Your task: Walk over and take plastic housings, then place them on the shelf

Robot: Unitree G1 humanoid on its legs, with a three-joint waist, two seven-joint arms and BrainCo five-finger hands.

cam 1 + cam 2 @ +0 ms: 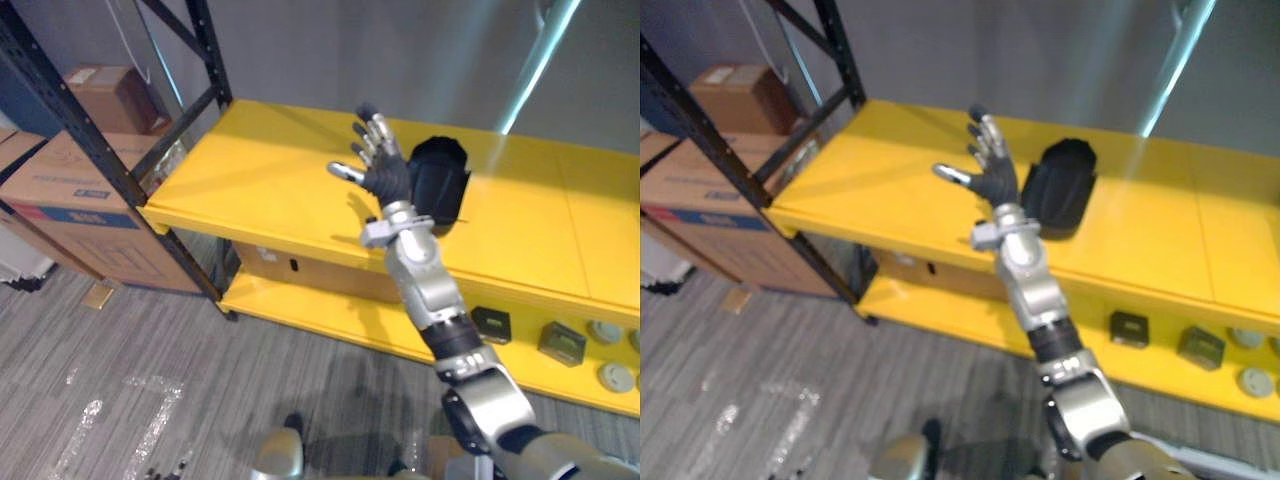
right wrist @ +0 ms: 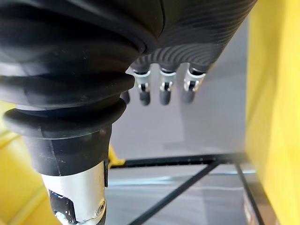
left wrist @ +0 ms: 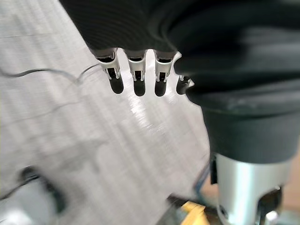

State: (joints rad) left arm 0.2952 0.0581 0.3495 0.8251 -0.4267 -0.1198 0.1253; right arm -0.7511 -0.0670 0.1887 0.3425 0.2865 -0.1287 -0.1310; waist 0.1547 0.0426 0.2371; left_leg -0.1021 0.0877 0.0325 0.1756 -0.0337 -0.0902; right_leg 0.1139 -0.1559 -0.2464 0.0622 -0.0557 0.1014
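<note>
A black plastic housing [image 1: 442,180] lies on the top board of the yellow shelf [image 1: 270,190], towards its back. My right hand [image 1: 380,165] is raised just left of the housing, open, with fingers spread and nothing in it. Whether the hand touches the housing I cannot tell. From its own wrist the right hand's fingers [image 2: 161,89] point past the shelf's edge at the black rack bars. My left hand [image 3: 136,77] hangs over the grey floor with relaxed fingers, holding nothing.
A black rack upright [image 1: 100,150] with diagonal braces stands at the shelf's left end. Cardboard boxes [image 1: 70,200] sit on the floor behind it. On the lower yellow board lie small dark blocks [image 1: 490,325] and grey round parts [image 1: 615,378].
</note>
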